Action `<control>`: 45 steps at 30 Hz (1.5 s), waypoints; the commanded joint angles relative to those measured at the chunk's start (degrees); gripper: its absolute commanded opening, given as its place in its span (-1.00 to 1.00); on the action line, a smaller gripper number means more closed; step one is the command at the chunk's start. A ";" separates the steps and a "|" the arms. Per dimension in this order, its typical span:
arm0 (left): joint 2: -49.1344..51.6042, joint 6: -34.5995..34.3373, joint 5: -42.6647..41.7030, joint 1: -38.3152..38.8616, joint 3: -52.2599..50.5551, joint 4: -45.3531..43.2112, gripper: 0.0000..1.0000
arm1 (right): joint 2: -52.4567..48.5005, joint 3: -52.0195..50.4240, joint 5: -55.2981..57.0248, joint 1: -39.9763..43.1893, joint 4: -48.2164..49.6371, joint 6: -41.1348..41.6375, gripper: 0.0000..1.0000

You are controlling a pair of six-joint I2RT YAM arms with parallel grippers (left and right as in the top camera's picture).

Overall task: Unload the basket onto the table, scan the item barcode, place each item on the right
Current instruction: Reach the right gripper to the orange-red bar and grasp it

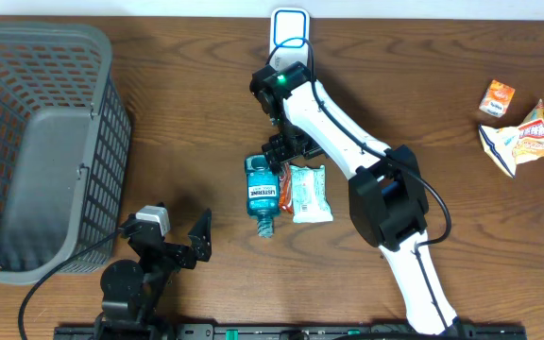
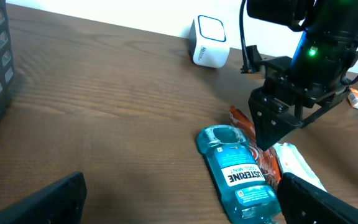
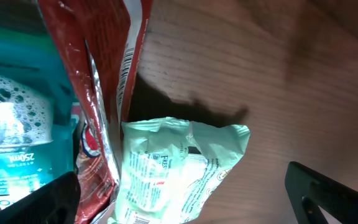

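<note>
Right gripper [image 1: 280, 151]: fingers spread wide, holding nothing, poised directly above a cluster of three items mid-desk [image 1: 187, 113].

Cluster, side by side and touching: mouthwash bottle [image 1: 263, 194], red packet [image 1: 286, 189], pale green packet [image 1: 311, 194]. All three lie flat with their long axes running from the far edge toward the robot. The bottle's cap points toward the robot.

Scanner [image 1: 290, 26] stands at the far edge, beyond the cluster and roughly in line with it. A picked item would likely have to travel away from the robot.

Left gripper [image 1: 182, 234]: also wide open and empty, raised near its base, well apart from the items. The right arm is plainly the nearer one.

Right wrist view: the pale green packet [image 3: 173, 168] sits between the open fingers, the red packet [image 3: 98, 81] overlaps its edge, and the bottle [image 3: 17, 124] is off to one side. My read is that the green packet is the target. I can't make out a barcode clearly on any face.

Left wrist view gives what overhead hides: the right gripper [image 2: 277, 127] is above the packets and not touching them. The bottle label [image 2: 238, 174] faces up.

Basket [image 1: 36, 142] is far left, not involved.
</note>
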State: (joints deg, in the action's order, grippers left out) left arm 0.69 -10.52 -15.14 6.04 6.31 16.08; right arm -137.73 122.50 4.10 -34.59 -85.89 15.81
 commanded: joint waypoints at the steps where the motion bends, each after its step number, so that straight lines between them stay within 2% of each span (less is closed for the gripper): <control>1: -0.35 -0.11 -0.72 -0.13 -0.90 1.27 0.96 | 0.42 -0.50 -3.52 -0.37 0.63 2.21 0.98; 3: -0.35 -0.11 -0.72 -0.13 -0.90 1.27 0.96 | 0.42 -1.01 -5.77 -0.46 1.40 2.21 0.99; 4: -0.35 -0.11 -0.72 -0.13 -0.90 1.27 0.96 | 0.42 -1.44 -6.56 -0.52 1.77 2.36 0.90; 6: -0.35 -0.11 -0.72 -0.13 -0.90 1.27 0.96 | 0.42 -2.29 -6.64 -0.81 2.34 4.26 0.61; 10: -0.35 -0.11 -0.72 -0.13 -0.90 1.27 0.96 | 0.42 -4.13 -6.60 -1.44 2.97 10.51 0.34; 15: -0.35 -0.11 -0.72 -0.13 -0.90 1.27 0.96 | 0.42 -8.79 -6.62 -2.38 8.90 13.25 0.28; 19: -0.35 -0.11 -0.72 -0.13 -0.90 1.27 0.96 | 0.42 -14.67 -6.62 -3.23 14.43 18.75 -0.05; 22: -0.35 -0.11 -0.72 -0.13 -0.90 1.27 0.96 | 0.42 -17.79 -6.60 -3.39 16.28 22.69 -0.41; 27: -0.35 -0.11 -0.72 -0.13 -0.90 1.27 0.96 | 0.42 -18.47 -6.58 -3.32 16.70 24.87 -0.66; 30: -0.35 -0.11 -0.72 -0.13 -0.90 1.27 0.96 | 0.42 -18.47 -5.97 -3.21 16.96 25.62 -0.97; 39: -0.35 -0.11 -0.72 -0.13 -0.90 1.27 0.96 | 0.48 -15.32 -6.45 -1.07 14.64 35.15 -0.97; 45: -0.35 -0.11 -0.72 -0.13 -0.90 1.27 0.96 | 0.48 -8.61 -11.26 1.36 12.24 36.02 -0.95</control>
State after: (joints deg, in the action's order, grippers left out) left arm 0.69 -10.52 -15.14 6.04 6.31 16.08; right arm -135.31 110.45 -2.22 -34.52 -73.49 49.23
